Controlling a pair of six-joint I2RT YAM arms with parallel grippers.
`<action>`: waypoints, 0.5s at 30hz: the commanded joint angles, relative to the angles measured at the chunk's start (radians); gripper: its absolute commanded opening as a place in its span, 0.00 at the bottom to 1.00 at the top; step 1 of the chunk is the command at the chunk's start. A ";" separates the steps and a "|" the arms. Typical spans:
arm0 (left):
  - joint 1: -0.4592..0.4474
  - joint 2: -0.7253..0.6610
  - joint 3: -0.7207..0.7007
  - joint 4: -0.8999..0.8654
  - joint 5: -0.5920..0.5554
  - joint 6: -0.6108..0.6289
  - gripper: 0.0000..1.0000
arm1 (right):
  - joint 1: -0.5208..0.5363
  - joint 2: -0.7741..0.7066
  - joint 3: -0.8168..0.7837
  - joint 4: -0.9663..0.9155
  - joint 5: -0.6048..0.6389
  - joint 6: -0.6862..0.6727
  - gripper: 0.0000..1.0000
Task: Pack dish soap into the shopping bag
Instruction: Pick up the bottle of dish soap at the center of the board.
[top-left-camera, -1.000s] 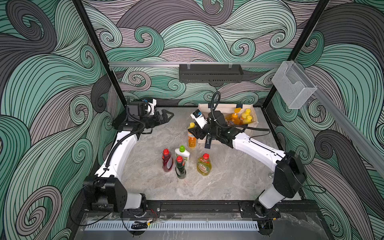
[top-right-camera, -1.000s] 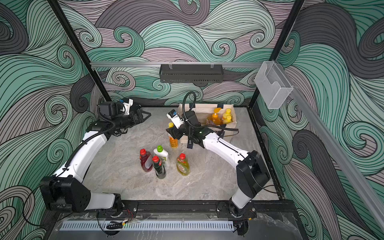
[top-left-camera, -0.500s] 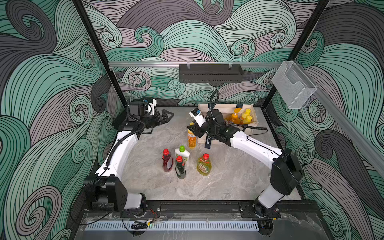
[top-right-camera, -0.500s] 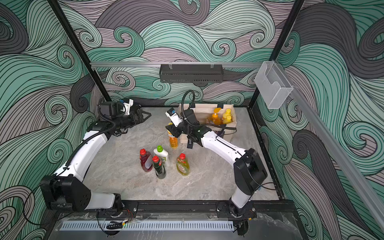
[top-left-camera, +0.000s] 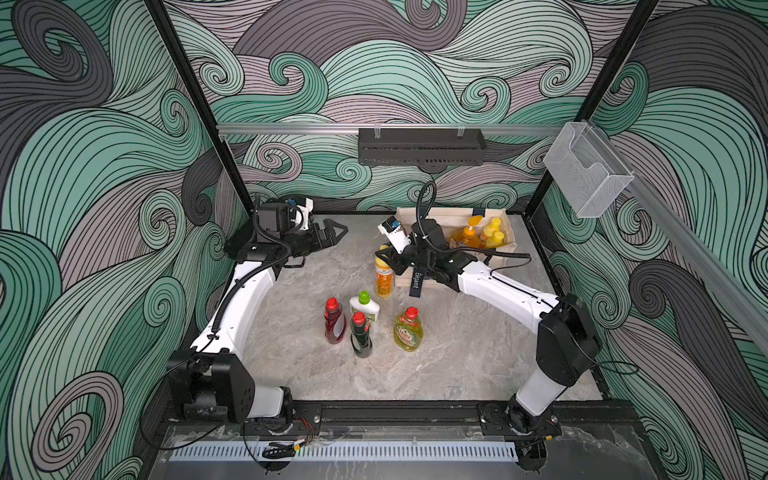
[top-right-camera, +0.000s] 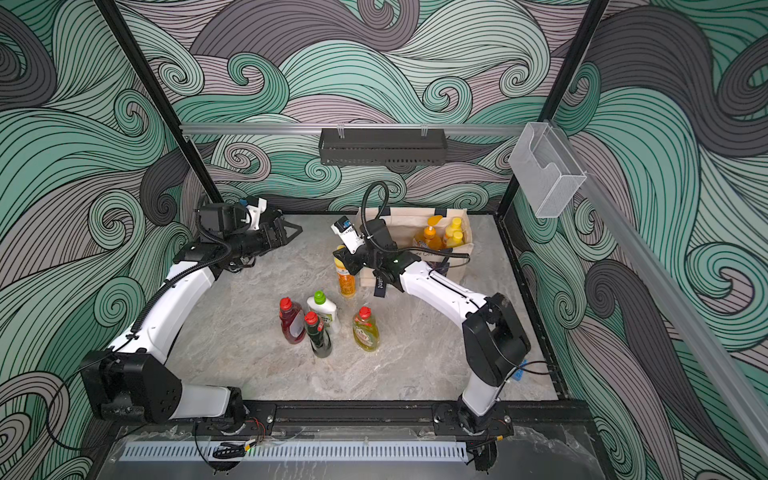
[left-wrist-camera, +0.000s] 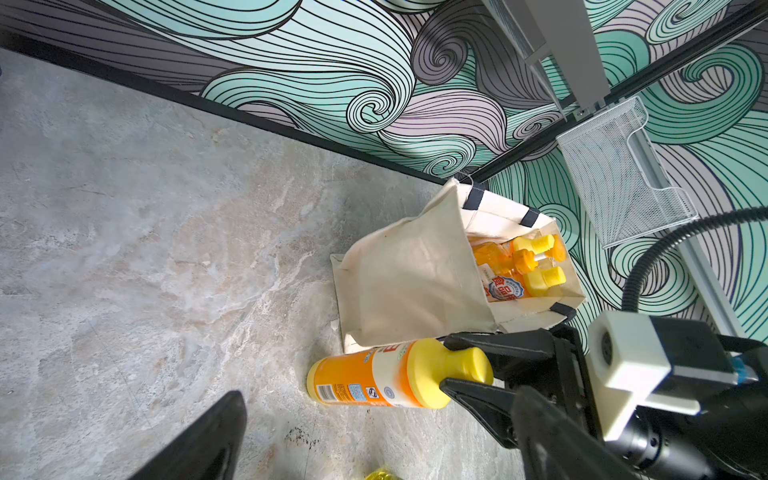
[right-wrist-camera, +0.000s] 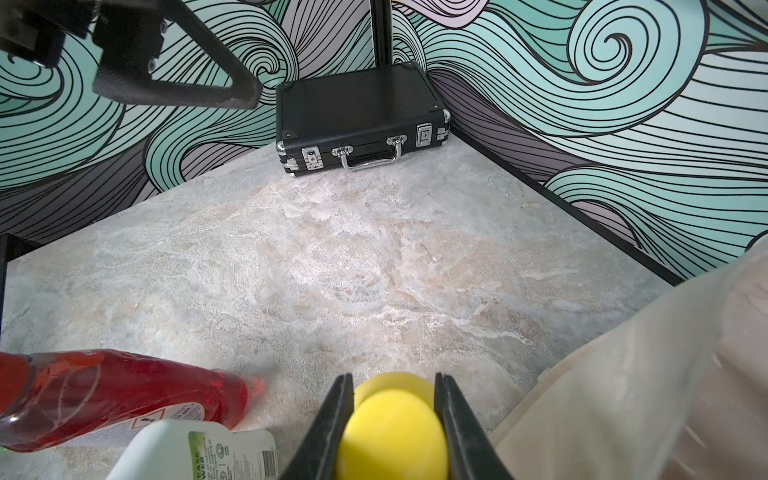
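An orange, yellow-capped dish soap bottle (top-left-camera: 383, 279) (top-right-camera: 345, 283) stands upright just left of the shopping bag (top-left-camera: 451, 216) (left-wrist-camera: 407, 282). My right gripper (top-left-camera: 384, 254) (right-wrist-camera: 392, 384) is shut on its yellow cap (right-wrist-camera: 392, 436) (left-wrist-camera: 453, 365). Inside the cream bag stand an amber pump bottle (top-left-camera: 467, 237) and yellow-capped bottles (top-left-camera: 494, 232). In front stand the red (top-left-camera: 334, 323), white green-capped (top-left-camera: 364, 306), dark-green (top-left-camera: 360, 338) and yellow red-capped (top-left-camera: 408, 331) bottles. My left gripper (top-left-camera: 338, 230) (top-right-camera: 293, 228) hangs open and empty at the back left.
A black hard case (right-wrist-camera: 357, 120) lies in the far left corner by the wall. A black wire shelf (top-left-camera: 419, 147) hangs on the back wall and a white mesh holder (top-left-camera: 586, 170) on the right rail. The bag's navy strap (top-left-camera: 417, 282) dangles under my right wrist.
My right gripper's jaws have closed onto the orange bottle's yellow cap. The left arm has not moved.
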 joint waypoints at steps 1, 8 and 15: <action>-0.006 0.005 0.015 -0.004 0.001 0.011 0.99 | 0.000 -0.007 0.007 0.002 -0.007 0.015 0.20; -0.007 0.003 0.013 -0.002 0.001 0.011 0.98 | 0.003 -0.015 0.016 -0.011 0.035 -0.004 0.00; -0.015 0.004 0.015 -0.001 0.001 0.011 0.98 | 0.010 -0.034 0.056 -0.059 0.088 -0.033 0.00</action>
